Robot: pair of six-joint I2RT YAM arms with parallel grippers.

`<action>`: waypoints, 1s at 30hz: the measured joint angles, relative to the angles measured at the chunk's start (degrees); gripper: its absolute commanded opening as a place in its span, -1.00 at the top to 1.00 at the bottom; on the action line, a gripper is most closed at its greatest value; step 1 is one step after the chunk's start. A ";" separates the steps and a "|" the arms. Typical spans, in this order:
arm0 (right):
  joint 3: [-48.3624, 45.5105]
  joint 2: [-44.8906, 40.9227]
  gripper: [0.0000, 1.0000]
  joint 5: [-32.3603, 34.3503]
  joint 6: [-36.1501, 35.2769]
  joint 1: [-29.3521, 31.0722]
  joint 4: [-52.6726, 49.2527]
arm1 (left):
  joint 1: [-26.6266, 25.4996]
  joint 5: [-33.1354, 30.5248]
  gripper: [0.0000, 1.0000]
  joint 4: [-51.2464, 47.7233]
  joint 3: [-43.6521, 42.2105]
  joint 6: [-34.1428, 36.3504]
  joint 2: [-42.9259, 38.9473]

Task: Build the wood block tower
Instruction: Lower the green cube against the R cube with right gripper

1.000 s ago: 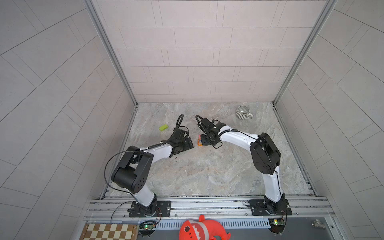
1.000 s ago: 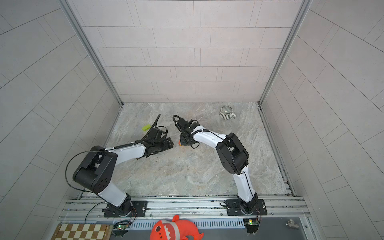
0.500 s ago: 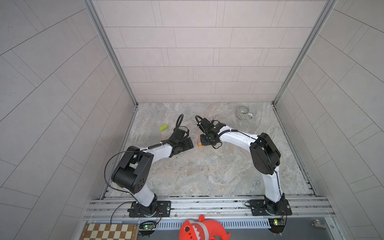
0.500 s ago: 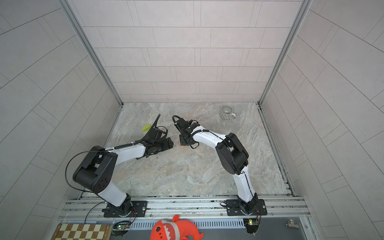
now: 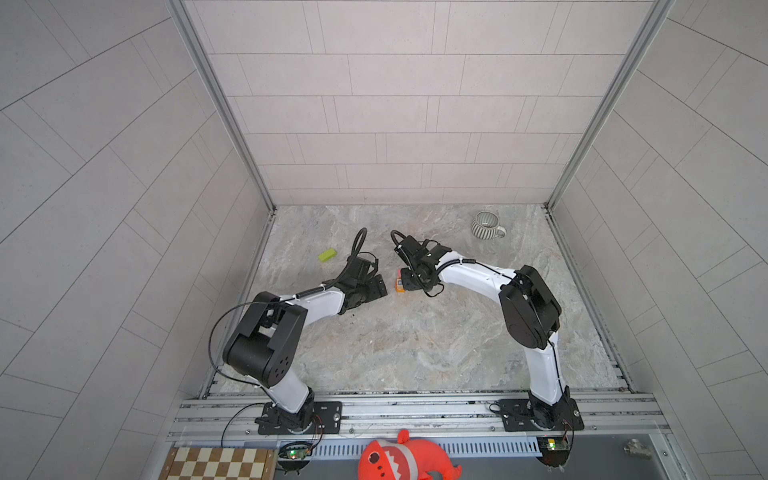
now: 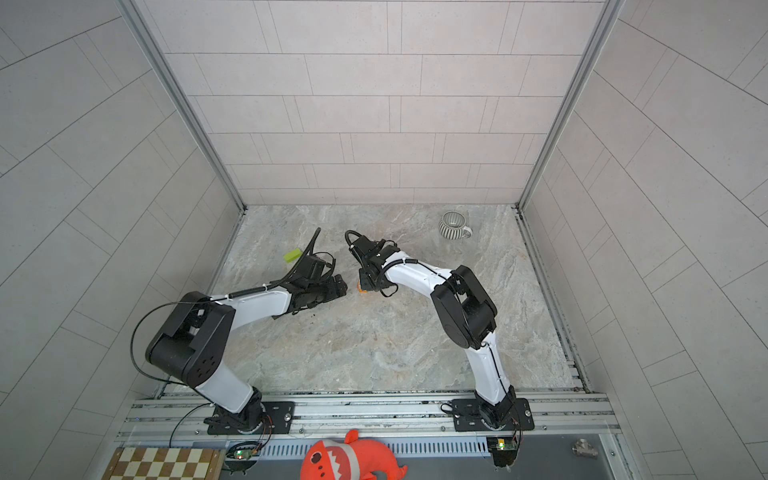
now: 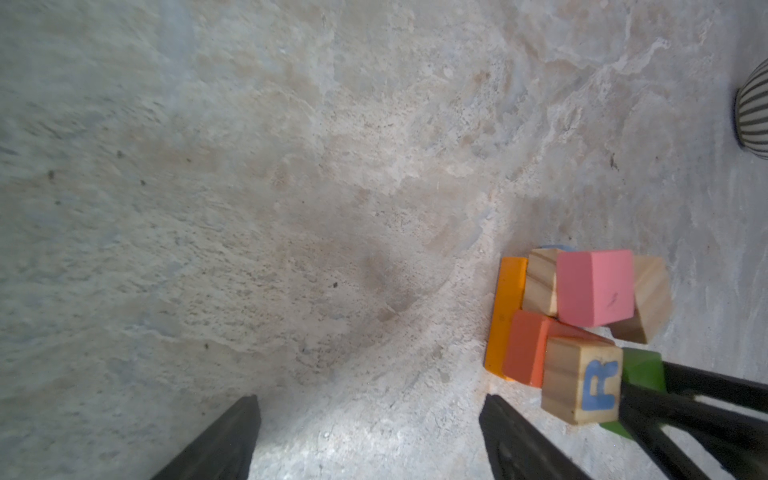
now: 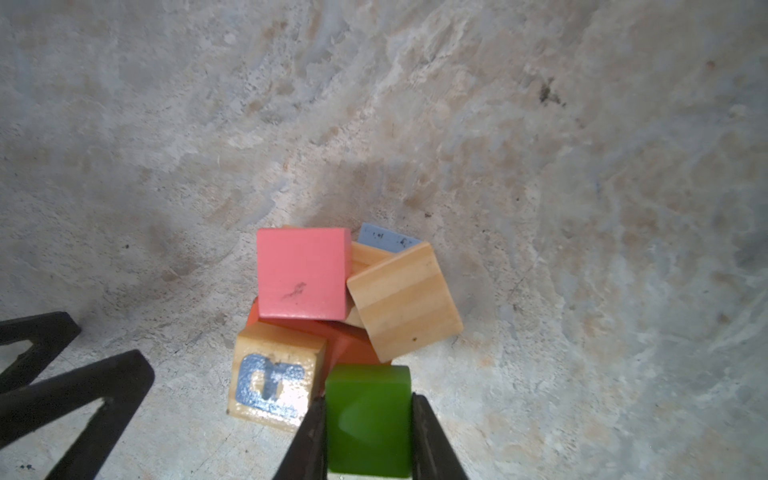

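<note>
Lime-green, one stray block [image 5: 327, 254] is lying alone on the stone table [image 5: 415, 345] at the far left, well apart from the rest, so by my judgement it is waiting to be added. Next rightward, the left gripper [image 7: 368, 405] is poised low with its jaws spread wide and nothing between them, just beside the wood block tower [image 7: 577, 324]. That tower is looking more like a jumbled low heap than a stack: an orange plank [image 7: 505, 316] and a red-orange block [image 7: 525, 347] are sitting underneath, with a pink cube [image 8: 302, 272], a tilted tan block [image 8: 405, 301] and the lettered block [image 8: 274, 380] riding on top. The right gripper [image 8: 368, 400] is clamping a dark green block [image 8: 368, 428] at the heap's edge; whether it is touching the red-orange one I cannot tell. A blue piece [image 8: 388, 240] is peeking out, mostly covered. In both top views the right gripper is hiding nearly all of the heap. Far right, the striped mug [image 5: 487, 225] is standing apart.
</note>
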 measured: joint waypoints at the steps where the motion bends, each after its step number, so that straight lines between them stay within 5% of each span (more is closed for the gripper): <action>1: 0.00 0.00 0.44 0.04 0.02 -0.04 0.02 | 0.00 0.00 -0.77 0.00 0.00 0.00 0.00; 30: -0.02 0.02 0.37 -0.70 2.25 -0.68 2.64 | 0.00 0.07 -0.77 -0.02 0.00 0.00 0.00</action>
